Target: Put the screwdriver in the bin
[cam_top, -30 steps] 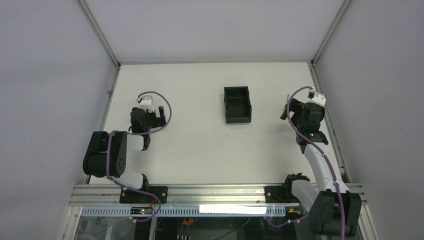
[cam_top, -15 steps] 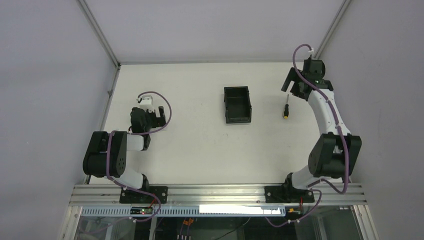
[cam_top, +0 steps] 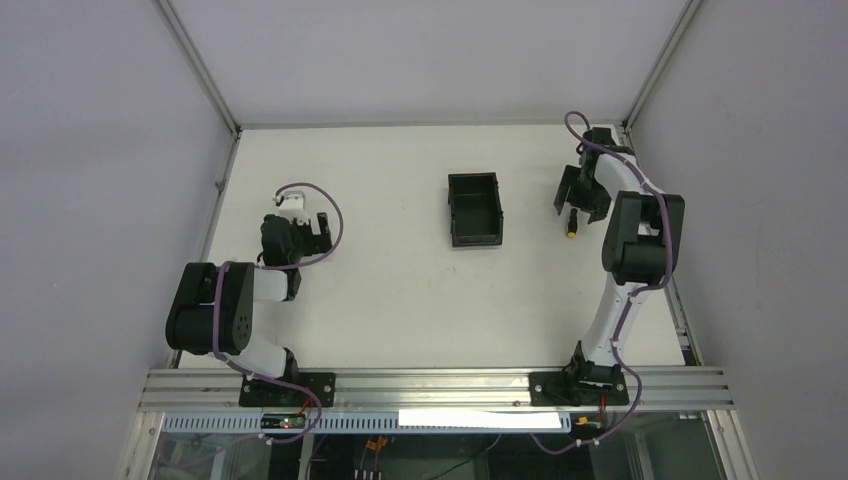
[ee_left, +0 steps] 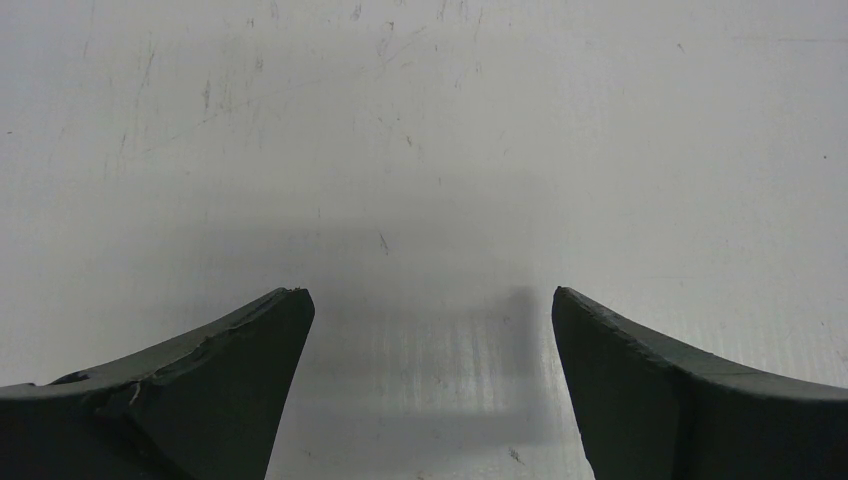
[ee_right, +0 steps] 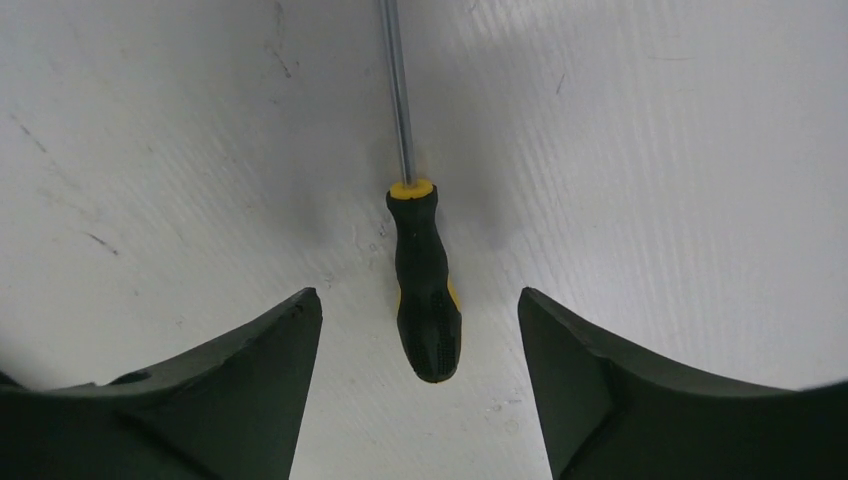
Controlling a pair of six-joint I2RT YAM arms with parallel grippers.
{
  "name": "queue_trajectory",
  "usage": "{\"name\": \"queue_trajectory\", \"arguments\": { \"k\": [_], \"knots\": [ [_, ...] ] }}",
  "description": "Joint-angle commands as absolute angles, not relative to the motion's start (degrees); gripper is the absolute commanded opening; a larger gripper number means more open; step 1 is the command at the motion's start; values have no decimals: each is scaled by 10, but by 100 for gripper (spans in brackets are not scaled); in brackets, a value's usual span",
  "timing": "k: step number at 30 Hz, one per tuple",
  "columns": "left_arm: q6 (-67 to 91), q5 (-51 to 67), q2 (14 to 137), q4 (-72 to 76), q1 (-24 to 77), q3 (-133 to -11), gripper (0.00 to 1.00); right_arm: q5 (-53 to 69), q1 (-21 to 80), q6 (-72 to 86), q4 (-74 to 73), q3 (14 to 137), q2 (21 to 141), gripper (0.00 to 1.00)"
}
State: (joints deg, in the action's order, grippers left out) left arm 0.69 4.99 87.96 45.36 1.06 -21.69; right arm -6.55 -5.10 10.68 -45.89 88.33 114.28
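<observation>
The screwdriver (cam_top: 572, 224) lies on the white table at the far right; only its black handle and yellow end show below my right gripper (cam_top: 579, 196). In the right wrist view the black and yellow handle (ee_right: 426, 295) lies between the open fingers, untouched, and the metal shaft (ee_right: 398, 90) points away. The right gripper (ee_right: 418, 296) is open and low over the table. The black open-top bin (cam_top: 474, 209) stands at the middle far side, left of the screwdriver, and holds nothing. My left gripper (cam_top: 316, 228) is open and empty over bare table (ee_left: 430, 296).
A metal frame rail (cam_top: 645, 180) and grey walls close the table's right and far sides, just beside the right gripper. White table (cam_top: 420, 300) lies between the bin and the arm bases.
The right arm swung from the near right out to the far right corner, then brought its open gripper down over the screwdriver. The left arm, bin and screwdriver have not moved.
</observation>
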Motion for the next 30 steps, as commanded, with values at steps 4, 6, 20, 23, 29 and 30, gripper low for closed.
{"name": "queue_trajectory", "arguments": {
  "k": [4,6,20,23,29,30],
  "knots": [
    [8,51,865,469,11,-215,99,-74,-58,92,-462,909,1181,63],
    [8,51,864,469,11,-215,99,-72,-59,91,-458,907,1189,59],
    [8,51,864,469,11,-215,99,-61,-59,49,-438,897,1083,7],
    [8,51,865,469,11,-215,99,-43,-55,39,-443,897,1036,7],
    [8,51,865,469,11,-216,99,-21,-12,18,-458,901,961,8],
    [8,51,864,469,11,-215,99,-10,-3,12,-459,903,951,8]
  ]
}}
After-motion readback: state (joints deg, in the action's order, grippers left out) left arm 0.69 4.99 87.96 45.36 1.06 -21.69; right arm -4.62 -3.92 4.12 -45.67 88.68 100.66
